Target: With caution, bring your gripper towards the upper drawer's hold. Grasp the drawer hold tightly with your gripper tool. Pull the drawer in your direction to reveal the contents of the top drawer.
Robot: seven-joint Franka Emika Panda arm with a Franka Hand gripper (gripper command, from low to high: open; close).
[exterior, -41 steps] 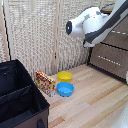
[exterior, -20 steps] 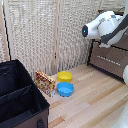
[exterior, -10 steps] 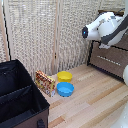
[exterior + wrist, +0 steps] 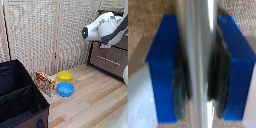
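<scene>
In the wrist view the drawer hold (image 4: 197, 30), a shiny silver bar, runs straight between my two blue fingers (image 4: 163, 65). The dark pads press on both sides of it, so my gripper (image 4: 197, 67) is shut on the bar. Behind it shows the tan woven texture of the top drawer (image 4: 143, 12). In the exterior view my white arm (image 4: 102, 27) reaches to the upper part of the dark-brown dresser (image 4: 107, 67) at the exterior view's right. The arm hides the fingers and the hold there.
On the wooden floor lie a yellow bowl (image 4: 64, 76), a blue bowl (image 4: 65, 89) and a small colourful box (image 4: 45, 83). A black bin (image 4: 20, 100) stands at the exterior view's lower left. Wicker screens (image 4: 45, 35) line the back.
Two seconds ago the arm was further toward the exterior view's left; it has since moved right to the dresser. Over the last second it has barely shifted.
</scene>
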